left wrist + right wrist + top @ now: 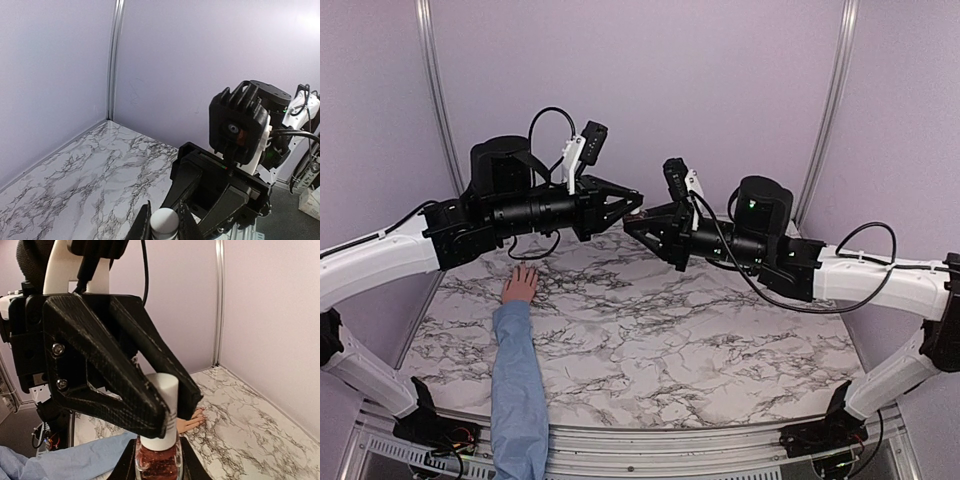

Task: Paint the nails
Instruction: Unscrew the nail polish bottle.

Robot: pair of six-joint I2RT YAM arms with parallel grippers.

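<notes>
Two pincers are meeting in mid-air above the desk, and we are seeing both closed down narrow. Our left pincer (636, 204) is clamping the white cap (167, 387) of a small bottle (159, 460), its black fingers pressing on either side. Our right pincer (630, 226) is gripping the glass body of that same bottle from the side, holding it upright, with reddish glittery polish showing inside. We are counting one bottle, one cap, one human hand and two arms. That hand (521, 286) is lying flat on the left part of the marbled desk (720, 340), a light blue sleeve (518, 385) trailing to the near edge. The nails (525, 268) are sitting at its fingertips, well apart from the bottle and too small for us to make out. Both arms are reaching inward, forearms roughly level.
</notes>
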